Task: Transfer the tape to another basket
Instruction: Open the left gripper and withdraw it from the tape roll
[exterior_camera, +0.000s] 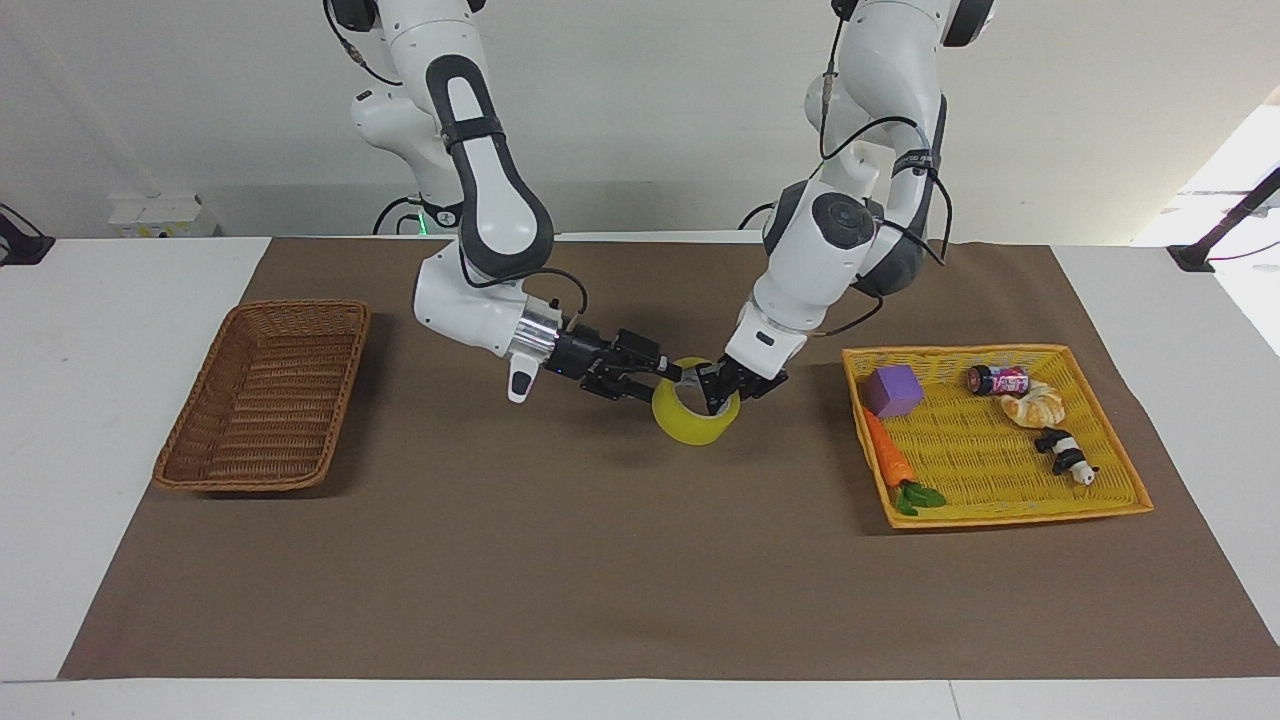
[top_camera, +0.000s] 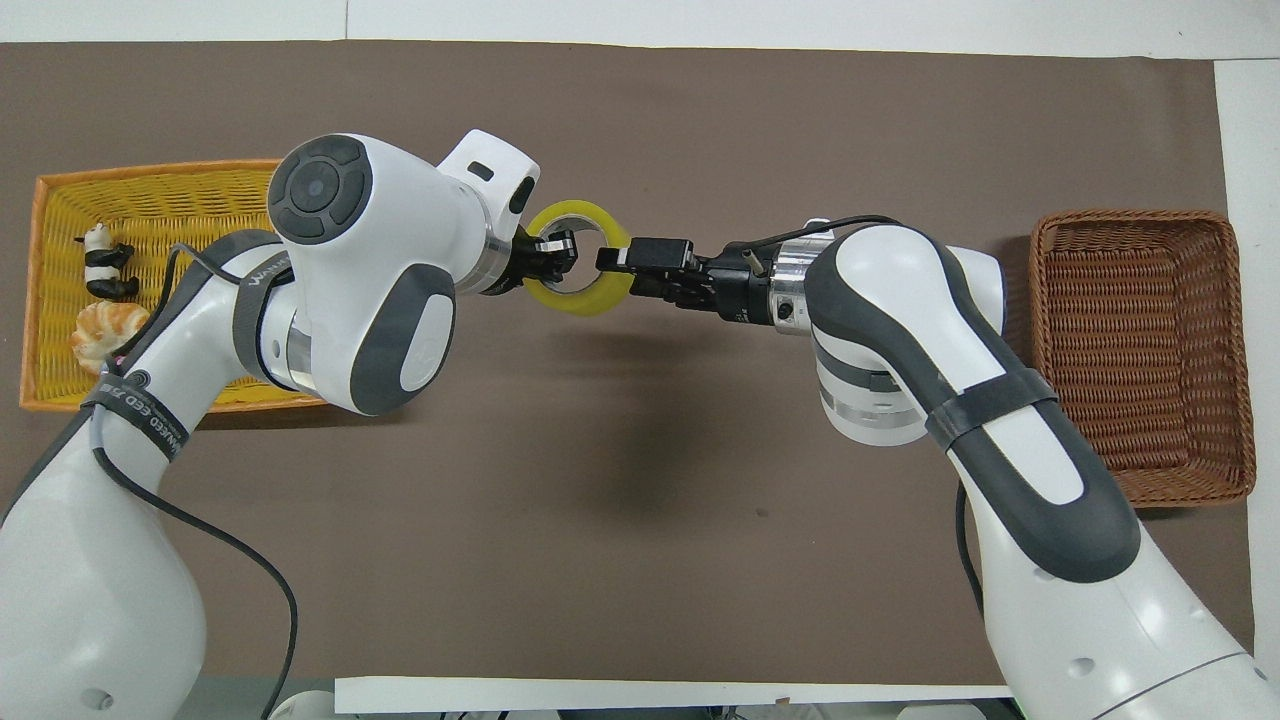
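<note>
The yellow tape hangs tilted above the middle of the brown mat, also seen in the overhead view. My left gripper, reaching from the yellow tray's side, is shut on the roll's rim, one finger inside the ring. My right gripper has come from the wicker basket's side and is closing around the rim across from it, still wide open. The brown wicker basket sits empty at the right arm's end of the table.
A yellow square tray at the left arm's end holds a purple block, a carrot, a small can, a croissant and a panda figure. Brown mat lies between the two containers.
</note>
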{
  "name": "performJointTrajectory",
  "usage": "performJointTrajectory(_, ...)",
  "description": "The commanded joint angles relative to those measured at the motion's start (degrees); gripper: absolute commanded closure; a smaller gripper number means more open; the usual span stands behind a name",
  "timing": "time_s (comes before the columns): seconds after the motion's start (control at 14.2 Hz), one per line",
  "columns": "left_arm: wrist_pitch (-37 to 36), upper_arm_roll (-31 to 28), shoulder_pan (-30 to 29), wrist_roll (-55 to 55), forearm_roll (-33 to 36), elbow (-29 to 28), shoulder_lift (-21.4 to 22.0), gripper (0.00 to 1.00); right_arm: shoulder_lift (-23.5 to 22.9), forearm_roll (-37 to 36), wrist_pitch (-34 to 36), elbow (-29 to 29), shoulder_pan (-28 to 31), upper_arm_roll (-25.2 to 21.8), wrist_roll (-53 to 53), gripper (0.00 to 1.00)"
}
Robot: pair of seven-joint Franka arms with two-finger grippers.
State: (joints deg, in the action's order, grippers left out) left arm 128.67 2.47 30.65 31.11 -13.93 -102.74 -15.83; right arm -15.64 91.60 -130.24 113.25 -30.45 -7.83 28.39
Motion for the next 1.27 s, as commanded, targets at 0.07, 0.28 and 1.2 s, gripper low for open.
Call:
performJointTrajectory(0.07,0.3,-1.0,1.1,0.4,-1.0,-2.0,2.2,0.98,-0.8,1.1,-1.5,-0.8,-0.4,0.2,1.8,0.48)
performJointTrajectory(0.28,0.3,-1.0,1.1,0.4,-1.0,-2.1,2.2,0.98,-0.7,1.4,-1.4,-0.8,-0.6,0.2,1.3,0.85)
performJointTrajectory(1.2,-28.8,-2.6,-10.8,-9.1,3.3,13.9,6.6,0.00,2.7,-2.9,0.9,0.9,5.3,-0.2,1.4,1.00)
